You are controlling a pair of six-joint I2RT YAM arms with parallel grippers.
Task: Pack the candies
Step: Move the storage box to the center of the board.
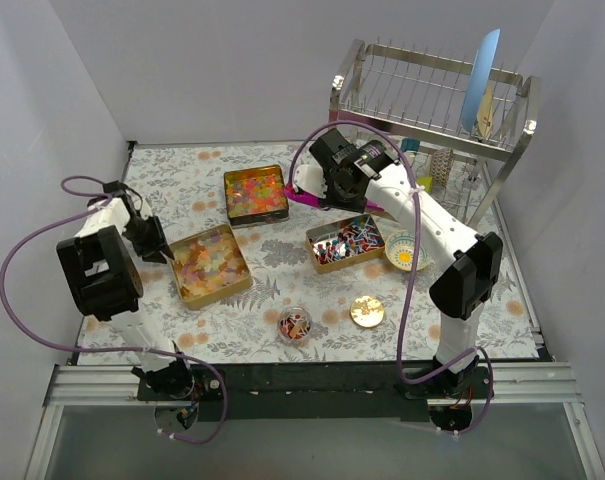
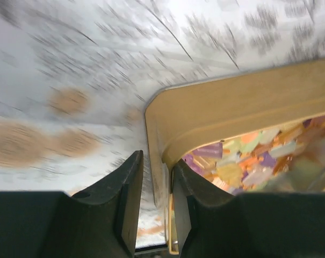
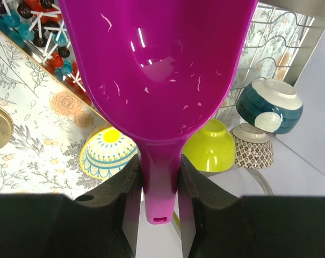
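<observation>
The candies [image 1: 344, 240] lie mostly in three gold tins in the middle of the desk. The right tin [image 1: 337, 266] holds red, blue and black lollipops, the far tin [image 1: 255, 170] red, orange, yellow and green gummies, and the left tin [image 1: 222, 292] pastel gummies. A small jar [image 1: 295, 324] near the front edge holds a few mixed pieces, so we judge packing begun but far from done. Its lid [image 1: 367, 311] lies off, just beside it toward the right edge.

The scoop [image 3: 157, 64] is empty. The right gripper [image 3: 159, 166] clamps its handle and holds it above the gap between the far tin and the right tin. Our left gripper [image 2: 157, 172] is narrow, pinching the left tin's wall on the side facing the left edge. What we see left to do is scooping, filling the jar and closing it.
</observation>
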